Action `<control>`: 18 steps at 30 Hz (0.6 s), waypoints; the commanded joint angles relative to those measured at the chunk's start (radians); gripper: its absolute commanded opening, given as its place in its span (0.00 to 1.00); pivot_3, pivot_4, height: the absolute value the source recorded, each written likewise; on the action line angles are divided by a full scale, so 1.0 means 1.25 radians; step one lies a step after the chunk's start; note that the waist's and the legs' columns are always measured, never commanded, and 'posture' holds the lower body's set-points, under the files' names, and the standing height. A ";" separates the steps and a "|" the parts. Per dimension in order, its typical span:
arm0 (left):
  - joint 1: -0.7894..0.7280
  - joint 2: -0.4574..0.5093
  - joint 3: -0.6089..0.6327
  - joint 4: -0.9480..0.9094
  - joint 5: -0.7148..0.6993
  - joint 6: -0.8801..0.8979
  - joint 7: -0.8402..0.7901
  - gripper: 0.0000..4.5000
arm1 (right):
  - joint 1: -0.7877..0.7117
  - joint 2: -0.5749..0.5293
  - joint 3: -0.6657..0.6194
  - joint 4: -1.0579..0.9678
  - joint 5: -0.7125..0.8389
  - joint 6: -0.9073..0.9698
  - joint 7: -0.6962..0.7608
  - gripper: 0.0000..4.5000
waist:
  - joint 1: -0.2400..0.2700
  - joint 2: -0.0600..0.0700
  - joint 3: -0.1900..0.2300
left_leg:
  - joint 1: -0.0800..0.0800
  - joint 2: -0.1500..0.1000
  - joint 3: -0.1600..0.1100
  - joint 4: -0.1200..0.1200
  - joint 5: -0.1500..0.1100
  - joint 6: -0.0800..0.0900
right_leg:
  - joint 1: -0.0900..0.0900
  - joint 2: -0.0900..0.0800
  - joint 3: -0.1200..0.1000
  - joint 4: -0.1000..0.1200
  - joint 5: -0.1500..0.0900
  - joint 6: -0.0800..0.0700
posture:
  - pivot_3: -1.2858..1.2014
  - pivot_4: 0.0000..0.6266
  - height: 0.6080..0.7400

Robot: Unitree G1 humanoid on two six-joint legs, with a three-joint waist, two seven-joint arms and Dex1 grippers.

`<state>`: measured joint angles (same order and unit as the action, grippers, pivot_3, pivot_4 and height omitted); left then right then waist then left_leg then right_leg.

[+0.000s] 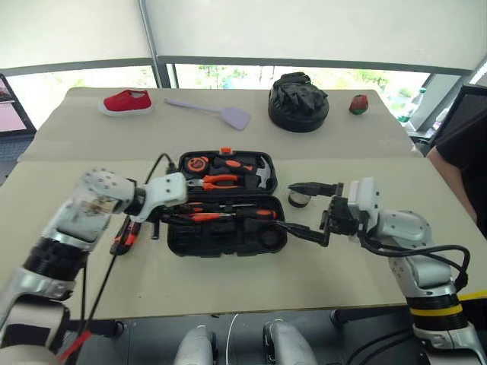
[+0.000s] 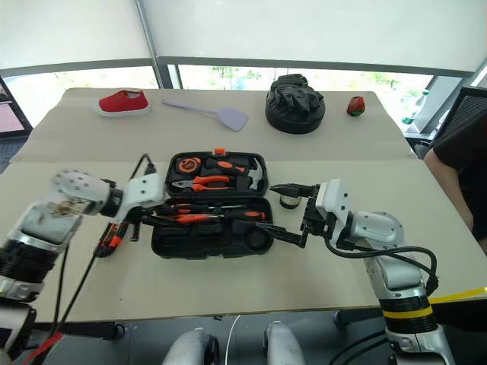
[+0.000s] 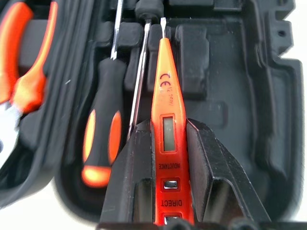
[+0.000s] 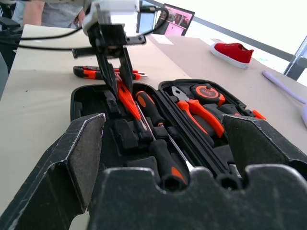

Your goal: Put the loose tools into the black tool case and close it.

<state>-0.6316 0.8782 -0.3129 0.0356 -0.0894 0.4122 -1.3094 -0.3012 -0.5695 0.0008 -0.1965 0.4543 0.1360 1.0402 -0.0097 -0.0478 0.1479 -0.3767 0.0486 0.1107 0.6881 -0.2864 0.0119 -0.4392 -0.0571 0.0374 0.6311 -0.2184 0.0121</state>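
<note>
While the black tool case [image 1: 226, 204] lies open in the middle of the table [image 1: 319, 266], the left eye view shows the left hand [image 1: 176, 217] reaching over its front half, clenched on the slim all-orange screwdriver [image 1: 207, 217]. The right hand [image 1: 313, 209] hovers at the case's right end with its fingers spread wide and nothing between them. The small dark tape roll [image 1: 298, 199] sits just beside that end, and the utility knife [image 1: 125, 236] lies on the table left of the case.

The right eye view gives the same layout.

In the left wrist view, the orange screwdriver's shaft points along the moulded slots, next to a black-and-orange screwdriver [image 3: 100, 143] already seated.

The right wrist view looks along the case from its end, its own pads [image 4: 72, 163] standing far apart.

To do this well, I judge the left hand should line the blade up with the empty groove, lower it flat, press lightly, then let go without nudging the neighbouring screwdriver.
</note>
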 commanded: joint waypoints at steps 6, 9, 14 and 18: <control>-0.032 0.010 -0.036 0.017 0.075 -0.023 -0.009 0.12 | -0.010 0.008 -0.008 -0.041 0.012 0.007 -0.025 1.00 | -0.001 0.000 0.000 | 0.000 0.000 0.000 0.002 0.000 0.001 | 0.000 0.000 0.000 0.001 0.000 0.000 | 0.52 0.24 1.00; -0.042 0.004 -0.049 0.015 0.079 -0.018 -0.030 0.12 | -0.006 0.010 -0.007 -0.046 0.011 0.010 -0.031 1.00 | -0.002 0.000 0.000 | -0.001 0.000 0.000 0.004 -0.001 0.002 | 0.000 0.000 0.000 0.001 0.000 0.000 | 0.52 0.24 1.00; -0.062 -0.003 -0.078 0.024 0.115 -0.025 -0.043 0.12 | -0.003 0.011 -0.007 -0.050 0.011 0.011 -0.037 1.00 | -0.001 0.000 0.000 | -0.002 0.000 0.000 0.005 -0.001 0.002 | 0.000 0.000 0.000 0.001 0.000 0.000 | 0.52 0.24 1.00; -0.094 -0.023 -0.103 0.031 0.137 -0.005 -0.057 0.12 | -0.006 0.015 -0.003 -0.049 0.010 0.011 -0.041 1.00 | 0.000 0.000 0.000 | -0.002 0.000 0.000 0.005 -0.001 0.002 | 0.000 0.000 0.000 0.001 0.000 0.001 | 0.52 0.24 1.00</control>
<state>-0.7402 0.8559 -0.4167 0.0705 0.0526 0.3896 -1.3689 -0.3020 -0.5537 0.0024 -0.2266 0.4542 0.1436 0.9971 -0.0091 -0.0477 0.1479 -0.3786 0.0488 0.1103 0.6949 -0.2878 0.0144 -0.4386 -0.0571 0.0375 0.6326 -0.2181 0.0130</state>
